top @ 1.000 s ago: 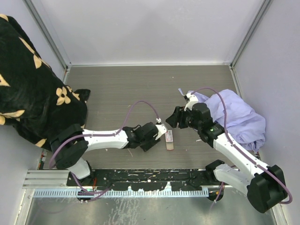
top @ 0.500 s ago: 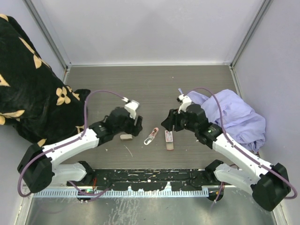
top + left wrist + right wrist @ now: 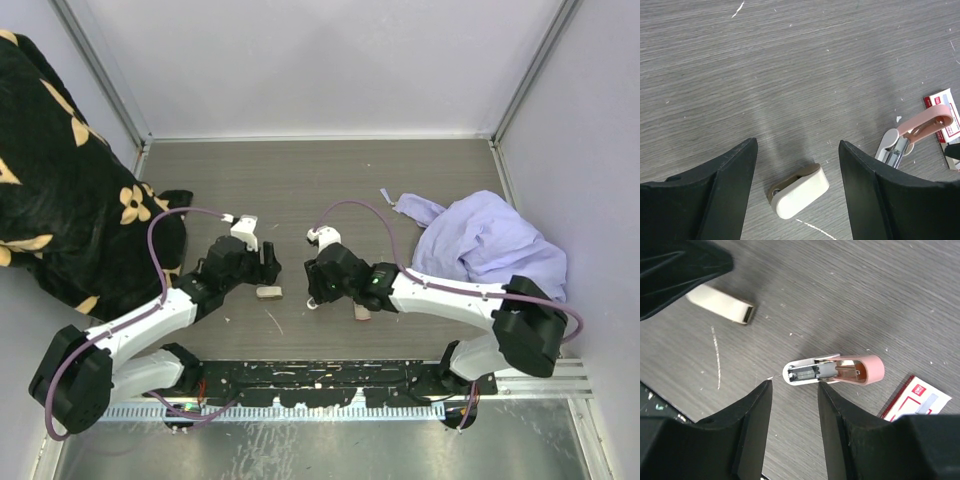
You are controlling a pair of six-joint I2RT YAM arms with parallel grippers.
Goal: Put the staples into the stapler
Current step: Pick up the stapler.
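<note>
The stapler [image 3: 832, 370] lies open on the grey table, its pink lid swung back from the white base and the metal channel showing. My right gripper [image 3: 795, 386] hovers over its white end, open, fingers apart from it. In the top view that gripper [image 3: 313, 284] covers most of the stapler. The staples, a red-and-white box [image 3: 916, 397], lie just right of the stapler [image 3: 916, 134] and show at the frame edge [image 3: 941, 114] in the left wrist view. My left gripper [image 3: 797, 145] stands open farther left [image 3: 269, 266], holding nothing.
A beige block [image 3: 799, 192] lies on the table below the left fingers [image 3: 268, 293] [image 3: 720, 302]. A black flower-print cloth [image 3: 70, 200] fills the left side and a purple cloth [image 3: 490, 250] lies at the right. A metal rail [image 3: 300, 385] runs along the near edge.
The left arm pulled away from the staples box to the left and opened over the beige block. The right arm swung left from the purple cloth to the stapler, its jaws narrowing.
</note>
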